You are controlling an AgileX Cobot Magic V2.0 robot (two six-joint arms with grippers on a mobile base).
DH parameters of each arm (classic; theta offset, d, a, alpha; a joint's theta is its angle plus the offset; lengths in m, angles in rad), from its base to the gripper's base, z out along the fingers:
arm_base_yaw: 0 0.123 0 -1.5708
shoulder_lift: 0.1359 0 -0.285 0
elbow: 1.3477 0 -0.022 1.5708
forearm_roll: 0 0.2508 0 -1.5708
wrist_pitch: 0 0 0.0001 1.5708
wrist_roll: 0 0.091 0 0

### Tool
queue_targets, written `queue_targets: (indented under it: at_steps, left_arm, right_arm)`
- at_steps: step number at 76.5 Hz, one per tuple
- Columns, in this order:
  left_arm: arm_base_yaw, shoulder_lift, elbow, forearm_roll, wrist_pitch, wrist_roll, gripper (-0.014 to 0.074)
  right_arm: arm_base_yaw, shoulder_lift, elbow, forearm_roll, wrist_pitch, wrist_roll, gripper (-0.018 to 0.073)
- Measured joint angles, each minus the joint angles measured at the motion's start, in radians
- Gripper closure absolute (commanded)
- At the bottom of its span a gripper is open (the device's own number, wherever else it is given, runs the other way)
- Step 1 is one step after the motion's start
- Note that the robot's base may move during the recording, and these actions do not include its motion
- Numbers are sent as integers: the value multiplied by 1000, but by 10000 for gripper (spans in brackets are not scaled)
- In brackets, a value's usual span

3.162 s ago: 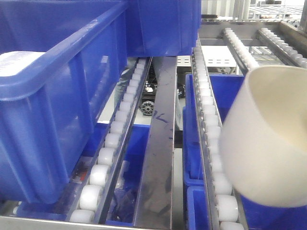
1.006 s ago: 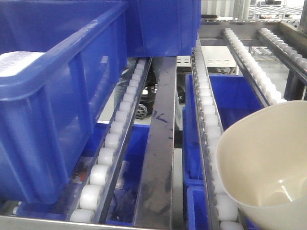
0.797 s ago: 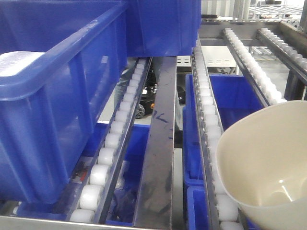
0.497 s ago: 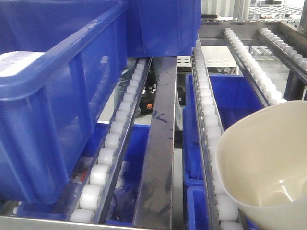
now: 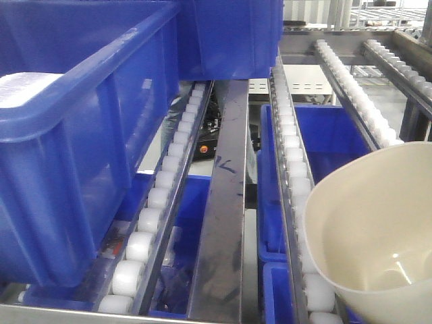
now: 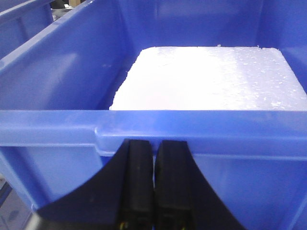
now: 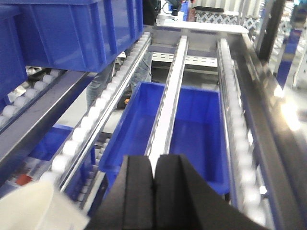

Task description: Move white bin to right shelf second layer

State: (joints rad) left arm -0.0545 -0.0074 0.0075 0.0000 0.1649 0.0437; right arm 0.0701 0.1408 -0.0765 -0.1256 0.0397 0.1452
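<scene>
No text, label, brand, number or sign can be read in any of the three views. The steel rail (image 5: 226, 202) running down the middle of the front view carries a few dark scribbled marks, but they do not resolve into letters or digits at this sharpness.

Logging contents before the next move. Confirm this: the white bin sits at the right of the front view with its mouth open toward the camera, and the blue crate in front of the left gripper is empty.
Not quite. The blue crate is not empty: the left wrist view shows a white foam block inside it. The white bin does sit at the right of the front view, mouth open toward the camera.
</scene>
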Motion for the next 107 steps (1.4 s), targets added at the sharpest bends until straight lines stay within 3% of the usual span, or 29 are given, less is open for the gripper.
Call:
queue_targets:
  at_steps: [19,38,107]
  left_arm:
    - [0,0,0,0,0,0,512]
    - [0,0,0,0,0,0,512]
    - [0,0,0,0,0,0,512]
  right_arm:
    - [0,-100,104,40,15,-4,511]
    - [0,-151,106,126,47,-103,511]
    - [0,-151,106,131,47,-109,511]
